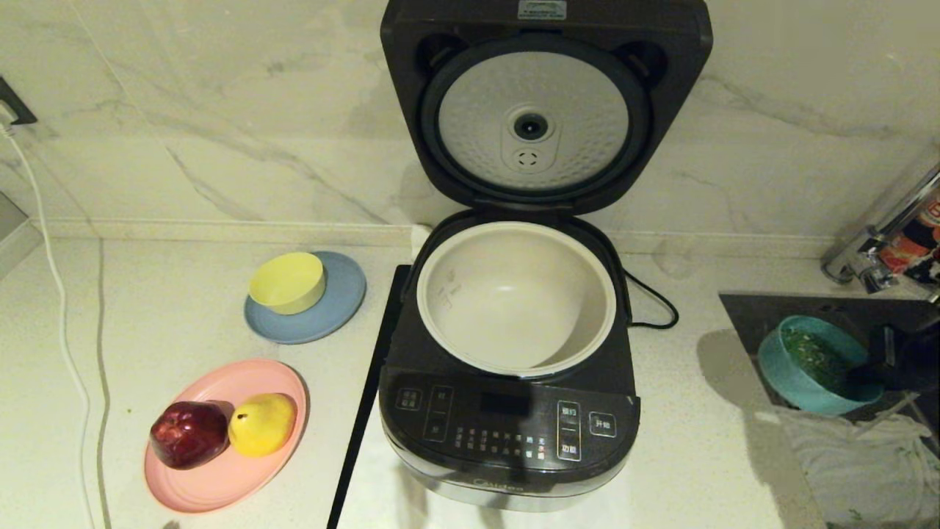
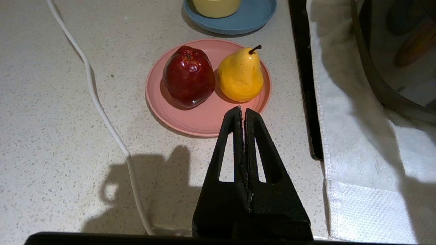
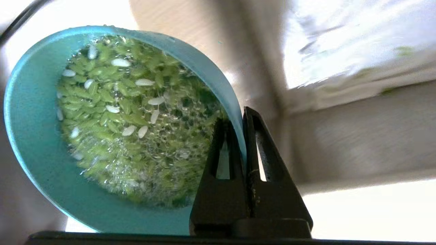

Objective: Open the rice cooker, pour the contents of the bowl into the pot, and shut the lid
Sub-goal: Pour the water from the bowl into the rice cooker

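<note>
Lid [image 1: 545, 110] up, pot [image 1: 516, 294] empty, bowl [image 1: 800, 371] full.

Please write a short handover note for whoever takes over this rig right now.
Right gripper: shut on the rim of the teal bowl, to the right of the rice cooker.
Left gripper: shut, empty, idle above the counter near the pink plate.
Contents: green grains, some white, all in the bowl.
Done: lid is up; pot empty.
Left: carry the bowl over, pour into the pot, close the lid.
</note>
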